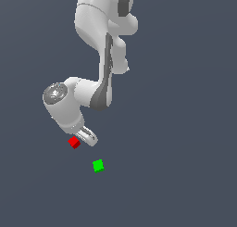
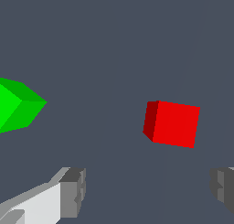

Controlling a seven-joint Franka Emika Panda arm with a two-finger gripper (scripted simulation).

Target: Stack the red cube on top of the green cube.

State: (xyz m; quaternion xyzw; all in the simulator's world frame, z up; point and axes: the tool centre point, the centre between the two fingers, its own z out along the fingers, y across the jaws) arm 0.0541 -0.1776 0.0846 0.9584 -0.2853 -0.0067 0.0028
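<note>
Hand (image 1: 85,139), fingers spread and empty, poised over the red cube (image 1: 74,142) at lower left of centre for grasping; green cube (image 1: 98,166) waits nearby on the counter (image 1: 185,175).

Gripper (image 2: 146,191) jaws spread wide, gap well over cube width. Red cube (image 2: 172,123) sits ahead of the gap, clear of both fingertips (image 2: 73,191), bare floor on all its sides. Only nearby obstacle: green cube (image 2: 18,104), off to one side, apart from red. In the exterior view, open floor separates red cube (image 1: 74,142) and green cube (image 1: 98,166); gripper (image 1: 89,137) sits just beside red.
</note>
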